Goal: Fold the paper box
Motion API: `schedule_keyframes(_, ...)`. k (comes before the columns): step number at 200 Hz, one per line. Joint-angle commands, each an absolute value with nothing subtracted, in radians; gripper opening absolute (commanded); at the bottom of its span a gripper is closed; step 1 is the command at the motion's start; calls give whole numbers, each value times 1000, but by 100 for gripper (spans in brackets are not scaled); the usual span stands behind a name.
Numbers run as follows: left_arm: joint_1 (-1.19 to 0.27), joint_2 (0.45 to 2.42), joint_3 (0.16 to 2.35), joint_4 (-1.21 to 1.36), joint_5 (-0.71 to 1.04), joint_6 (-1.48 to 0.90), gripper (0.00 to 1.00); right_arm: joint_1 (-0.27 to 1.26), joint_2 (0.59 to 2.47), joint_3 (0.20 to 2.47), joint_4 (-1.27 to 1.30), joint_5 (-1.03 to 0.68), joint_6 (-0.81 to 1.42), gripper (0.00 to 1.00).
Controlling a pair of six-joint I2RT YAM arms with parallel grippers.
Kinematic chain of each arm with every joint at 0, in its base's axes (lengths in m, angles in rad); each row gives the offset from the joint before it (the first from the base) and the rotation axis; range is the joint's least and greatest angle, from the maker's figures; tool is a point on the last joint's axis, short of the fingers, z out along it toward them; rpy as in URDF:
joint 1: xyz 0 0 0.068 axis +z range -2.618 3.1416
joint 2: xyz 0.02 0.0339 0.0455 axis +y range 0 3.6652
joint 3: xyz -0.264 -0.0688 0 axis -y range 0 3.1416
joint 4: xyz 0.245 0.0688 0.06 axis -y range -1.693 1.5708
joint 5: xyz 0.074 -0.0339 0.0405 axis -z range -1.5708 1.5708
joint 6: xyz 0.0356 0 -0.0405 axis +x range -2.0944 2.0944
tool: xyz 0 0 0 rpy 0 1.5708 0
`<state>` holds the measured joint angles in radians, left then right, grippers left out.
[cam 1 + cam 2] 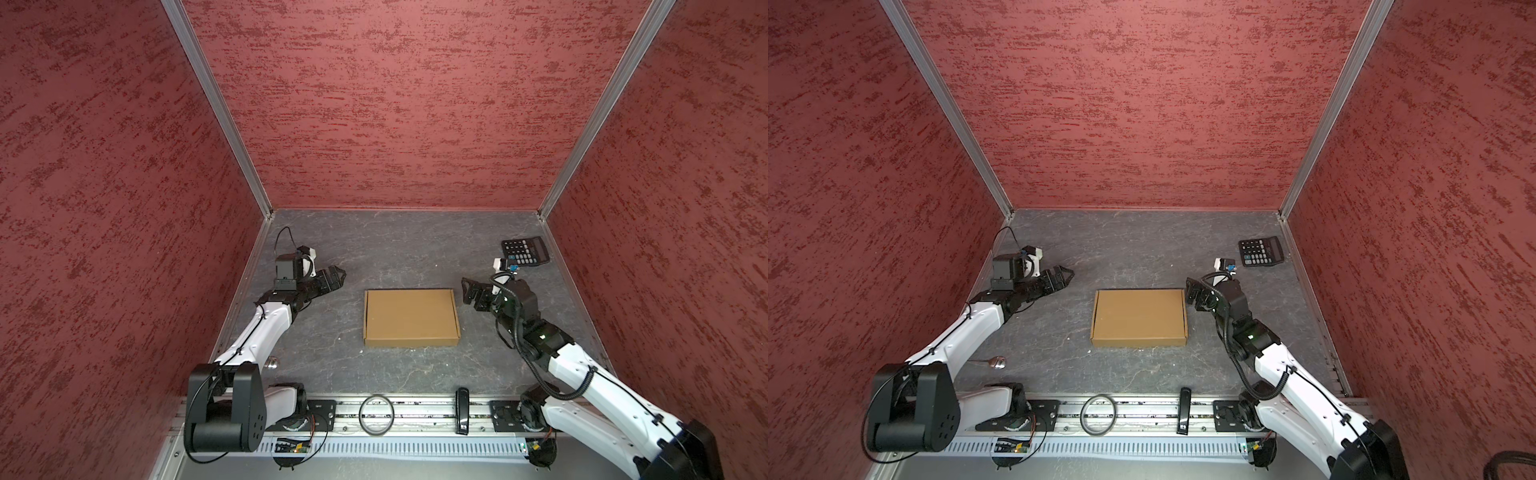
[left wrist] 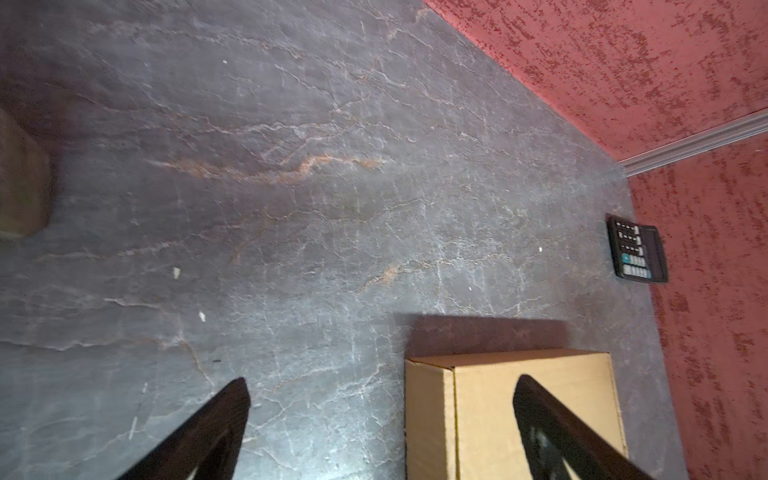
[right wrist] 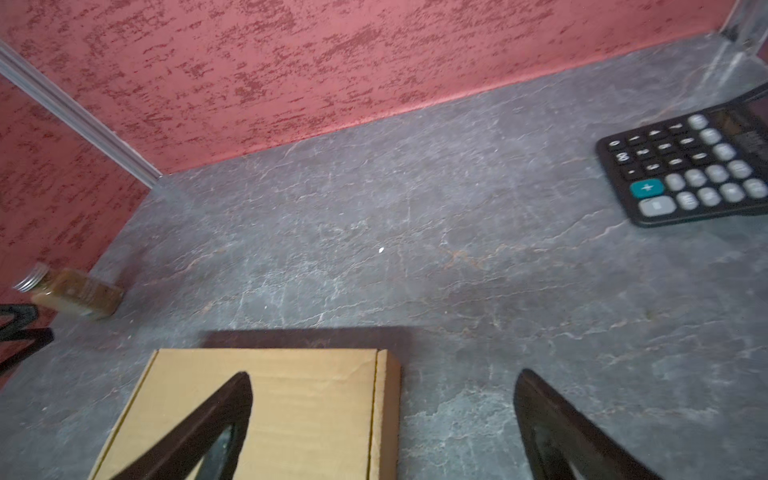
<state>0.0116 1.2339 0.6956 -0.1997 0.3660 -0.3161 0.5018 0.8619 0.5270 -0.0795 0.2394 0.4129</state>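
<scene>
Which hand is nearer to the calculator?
The right. The right hand hangs open a short way from the calculator, between it and the box. The left hand, also open, is far off, beyond the opposite side of the box.

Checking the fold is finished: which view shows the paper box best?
A top view: the whole paper box lies closed there, all four edges visible. Both wrist views cut it off at the picture's edge, showing one end only.

Paper box (image 1: 411,318) lying mid-frame on worktop (image 1: 395,249) in both top views. Left pincer (image 1: 338,276) hanging left of box, right pincer (image 1: 466,293) just right. Calculator (image 1: 525,250) sitting farther right, behind right pincer.
</scene>
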Motion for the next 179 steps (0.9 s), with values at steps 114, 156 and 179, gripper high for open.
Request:
schedule_keyframes(114,61,1274,603,229,141,-48,100,493,934,465,196,521,211,99)
schedule_keyframes(156,87,1354,524,468,200,-16,100,487,950,437,282,546,147,99)
schedule_keyframes(179,97,1414,522,540,232,-7,100,481,942,415,322,552,100,99)
